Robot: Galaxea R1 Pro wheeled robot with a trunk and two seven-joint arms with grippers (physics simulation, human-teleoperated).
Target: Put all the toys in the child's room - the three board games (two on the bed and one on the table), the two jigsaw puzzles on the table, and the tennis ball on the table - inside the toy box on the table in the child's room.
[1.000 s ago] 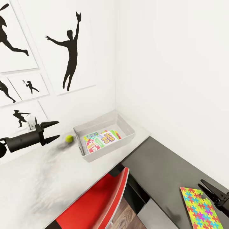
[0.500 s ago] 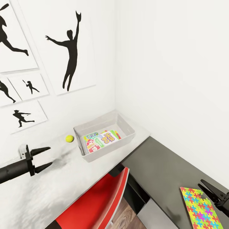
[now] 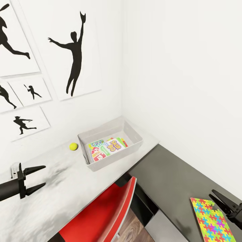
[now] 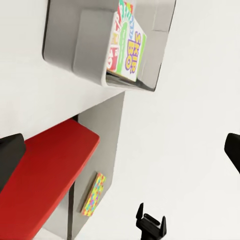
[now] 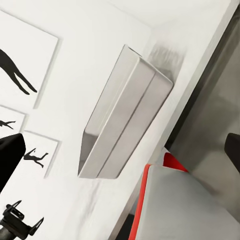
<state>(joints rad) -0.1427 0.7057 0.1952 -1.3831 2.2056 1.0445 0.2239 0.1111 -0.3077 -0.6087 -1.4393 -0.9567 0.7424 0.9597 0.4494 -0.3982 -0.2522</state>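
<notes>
One tennis ball (image 3: pixel 73 146), small, light and likely to roll, lay left of the toy box (image 3: pixel 132 131); left gripper (image 3: pixel 39 178) spread, empty; a centred pinch was judged best.

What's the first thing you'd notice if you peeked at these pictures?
Probably the bright red chair pushed under the pale table, and the grey toy box in the corner with the colourful Skip-Bo game lying inside. A little yellow-green tennis ball sits on the table beside the box, and a rainbow jigsaw puzzle lies on the dark lower section by the right gripper.
</notes>
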